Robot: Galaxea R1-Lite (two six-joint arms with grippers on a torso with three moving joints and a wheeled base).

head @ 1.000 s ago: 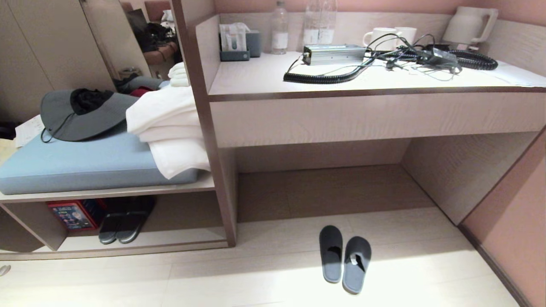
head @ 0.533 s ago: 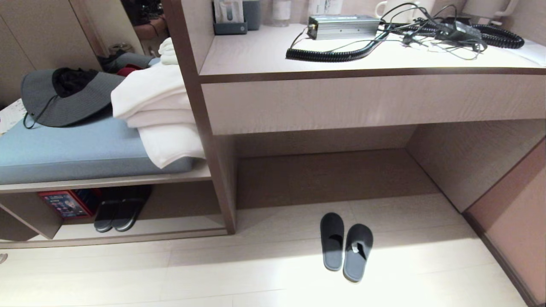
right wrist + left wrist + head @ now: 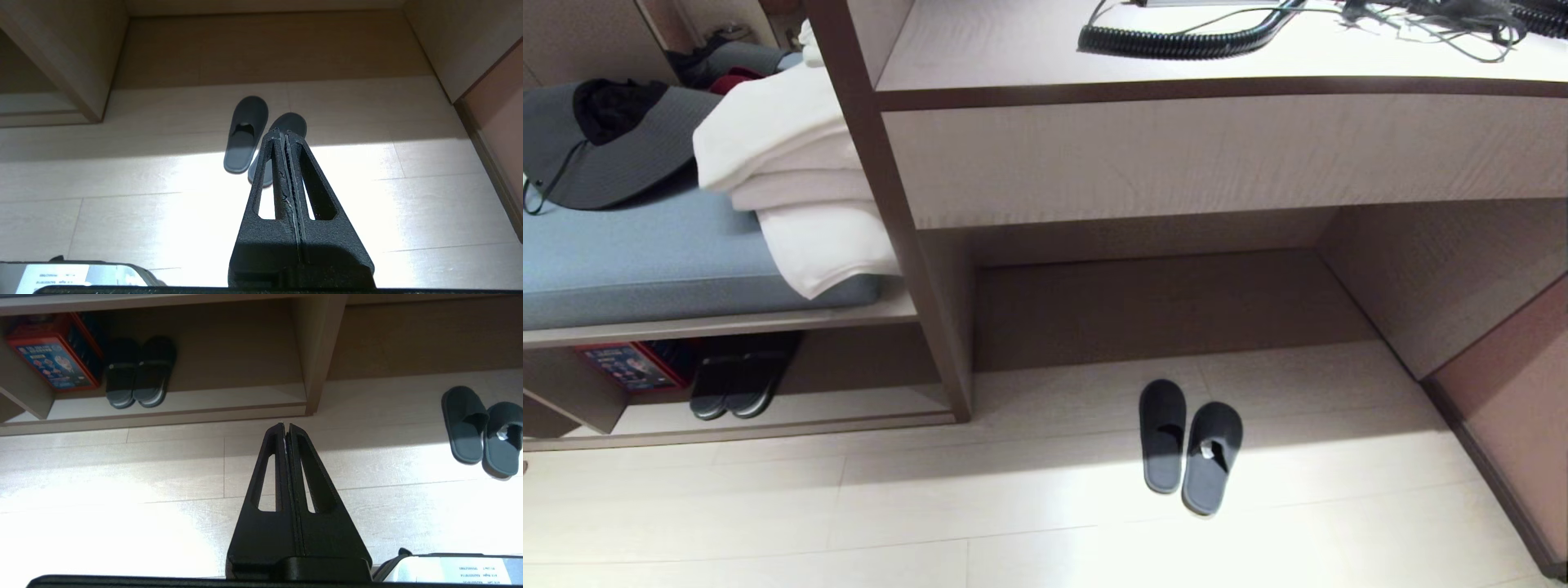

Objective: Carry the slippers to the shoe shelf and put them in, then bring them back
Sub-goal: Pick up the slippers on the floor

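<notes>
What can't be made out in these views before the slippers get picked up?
- Right-hand one of the slippers: right wrist view, mostly behind the right gripper.
- Shoe shelf: head view, back lost in shadow; left end cut by the edge.
- Red box: print too small to read.
- Desk top: rear cut off by the top edge.

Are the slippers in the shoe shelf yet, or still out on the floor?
Out. The slippers lie side by side on the floor before the desk recess; the shoe shelf holds another pair.

Shoe shelf (image 3: 792,425) right part open; chunky pair (image 3: 734,384), red box (image 3: 625,365) occupy left.
</notes>
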